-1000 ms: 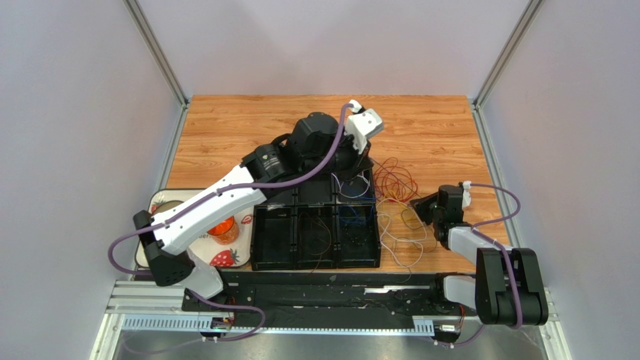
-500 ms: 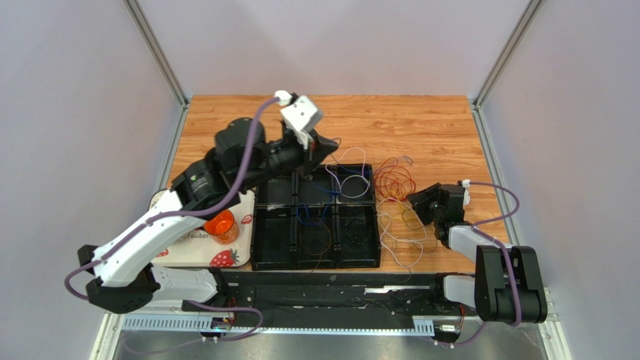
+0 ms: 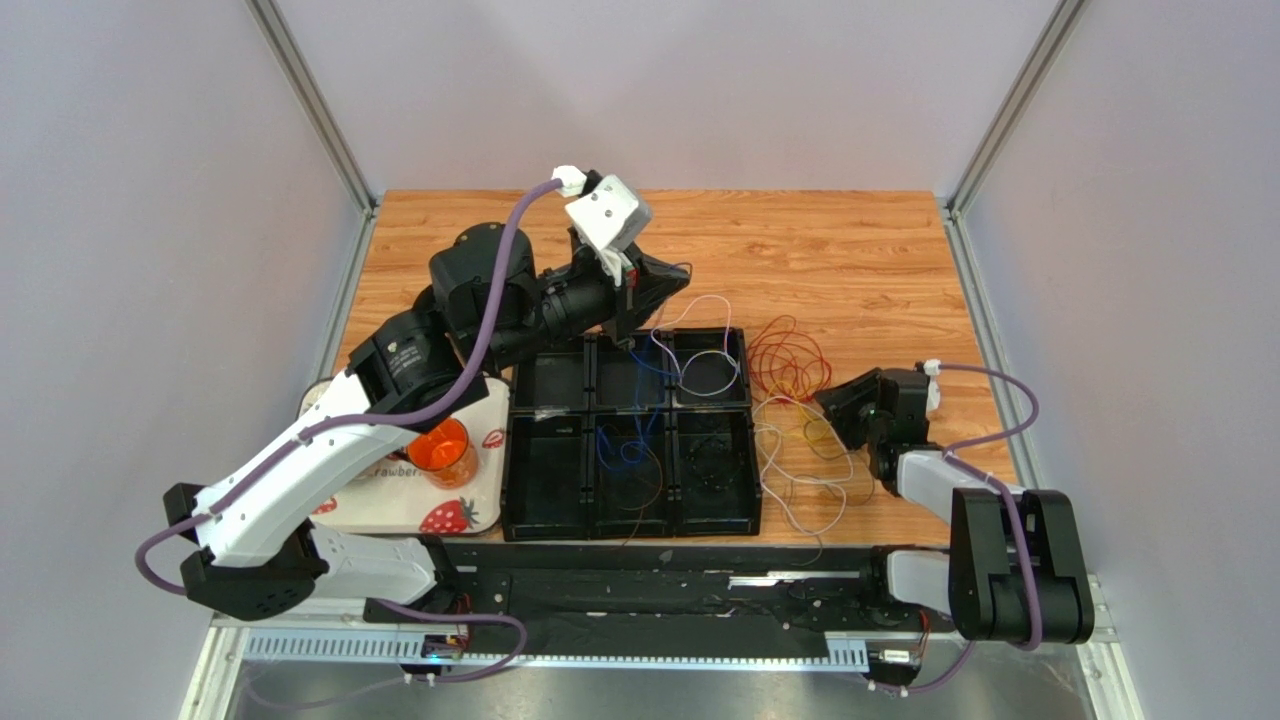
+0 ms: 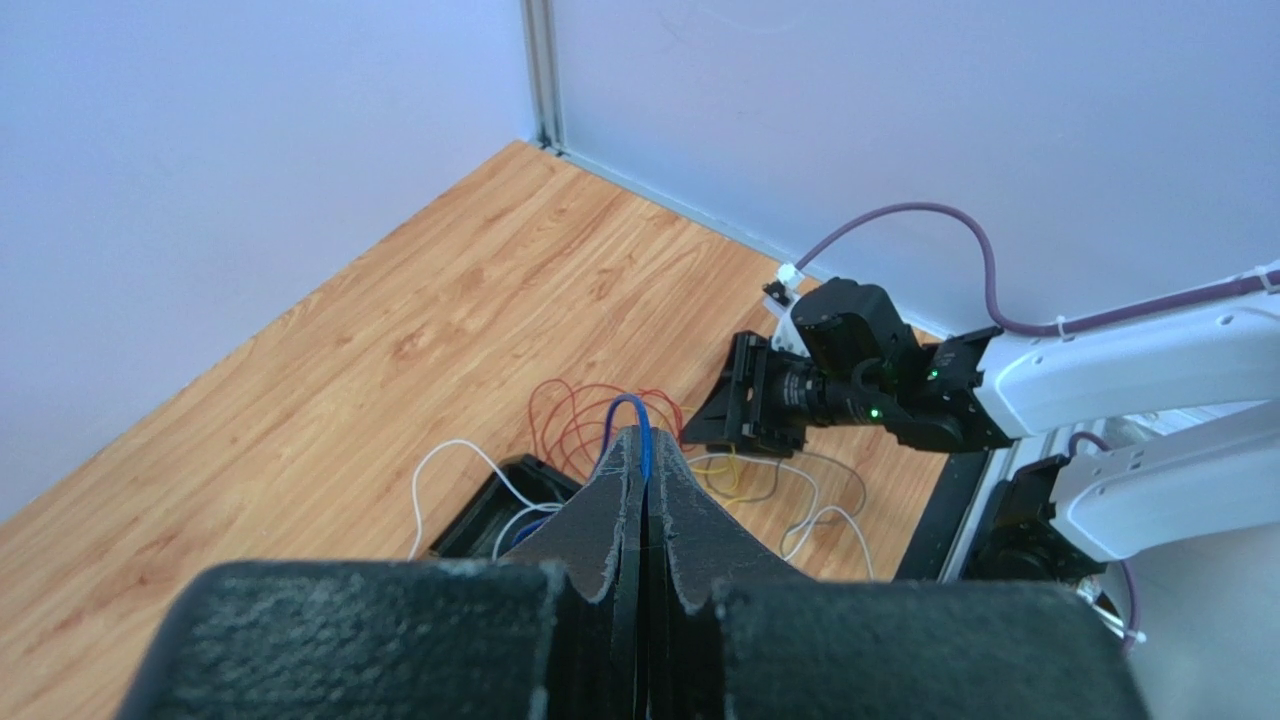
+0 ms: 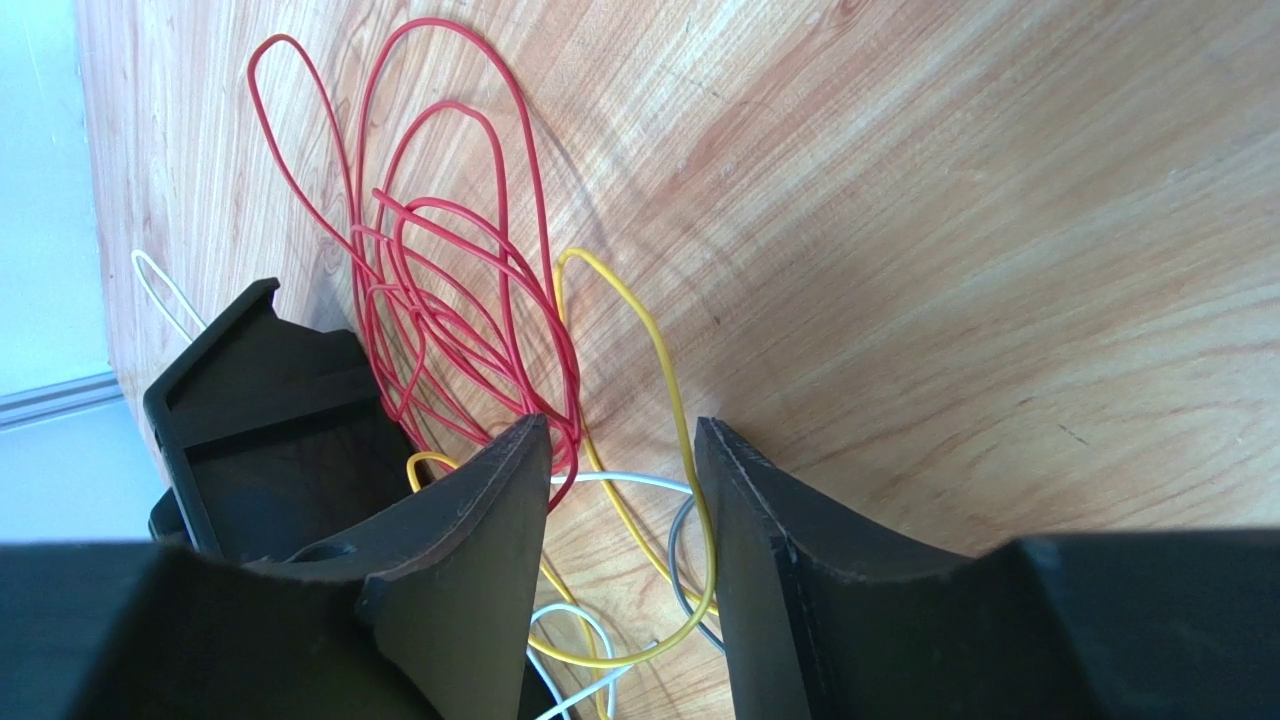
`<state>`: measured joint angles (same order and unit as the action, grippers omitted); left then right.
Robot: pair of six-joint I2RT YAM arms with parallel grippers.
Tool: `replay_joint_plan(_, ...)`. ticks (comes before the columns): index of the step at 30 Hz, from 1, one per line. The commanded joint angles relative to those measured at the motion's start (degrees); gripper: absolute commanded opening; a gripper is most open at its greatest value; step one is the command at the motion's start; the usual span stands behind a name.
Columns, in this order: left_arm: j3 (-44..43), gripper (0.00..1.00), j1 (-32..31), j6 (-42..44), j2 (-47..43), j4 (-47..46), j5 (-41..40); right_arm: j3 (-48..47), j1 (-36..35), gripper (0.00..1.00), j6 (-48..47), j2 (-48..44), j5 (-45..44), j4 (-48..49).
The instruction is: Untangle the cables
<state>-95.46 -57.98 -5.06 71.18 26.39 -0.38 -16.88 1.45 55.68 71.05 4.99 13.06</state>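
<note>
The cables lie in a tangle of red, yellow, white and grey loops on the wood right of the black compartment tray. More wires lie in the tray. My left gripper is raised over the tray's back edge, shut on a blue cable that loops over its fingertips and hangs to the tray. A white cable loops at the tray's back. My right gripper is open and low over the pile. In the right wrist view a yellow cable runs between its fingers beside red loops.
A strawberry-print mat with an orange cup lies left of the tray. Grey walls close in the wooden table on three sides. A black rail runs along the near edge.
My left arm has lifted off the tray's back right compartment and swung back and left, carrying the blue cable up. The white loop now shows behind the tray. My right gripper has hardly moved.
</note>
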Motion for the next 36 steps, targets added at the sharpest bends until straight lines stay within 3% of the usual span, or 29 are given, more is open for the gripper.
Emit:
replay_joint_plan(1, -2.72, 0.0, 0.14, -0.21, 0.1, -1.43, 1.7, -0.34, 0.22, 0.47, -1.54, 1.46, -1.04, -2.07)
replay_joint_plan(36, 4.94, 0.0, -1.7, -7.16, 5.99, -9.87, 9.69, -0.78, 0.22, 0.41, -1.72, 2.52, -0.34, -1.81)
